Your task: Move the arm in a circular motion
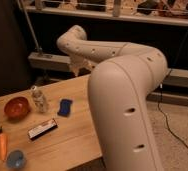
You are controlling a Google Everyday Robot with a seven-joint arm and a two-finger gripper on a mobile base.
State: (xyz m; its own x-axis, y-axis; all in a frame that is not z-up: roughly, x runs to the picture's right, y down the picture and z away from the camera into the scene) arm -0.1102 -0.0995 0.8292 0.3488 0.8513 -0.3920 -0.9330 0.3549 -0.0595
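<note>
1. The arm (124, 95) is big, smooth and cream-white, with small dark dots on it. It fills the middle and right of the view.
2. Its fat tube comes up from the bottom, bends over at the top and runs to the left. It ends at a round elbow (73, 36), which sits right above the gripper.
3. The gripper (82, 66) hangs down from that elbow and points at the floor. I cannot tell if it is spread or pressed together.
4. The gripper is by the far edge of the wooden table (69, 147). I cannot tell if it is over the wood or just behind it.
5. A blue pad (65, 107) lies on the table below the gripper and a bit to the left in the view. It is the thing nearest the gripper.
6. A small bottle (38, 99) stands just left of the pad, farther from the gripper.
7. A red bowl (17, 107) sits left of the bottle, well apart from the gripper.
8. A dark bar (42, 128) with a white strip lies lower down, closer to the camera than the pad.
9. A carrot (2, 142) and a blue cup (15, 159) are at the near left corner, farthest from the gripper.
10. A black cord (173, 131) lies on the floor, far to the right of the gripper.
11. A shelf (112, 11) runs along the wall, high above the gripper.
</note>
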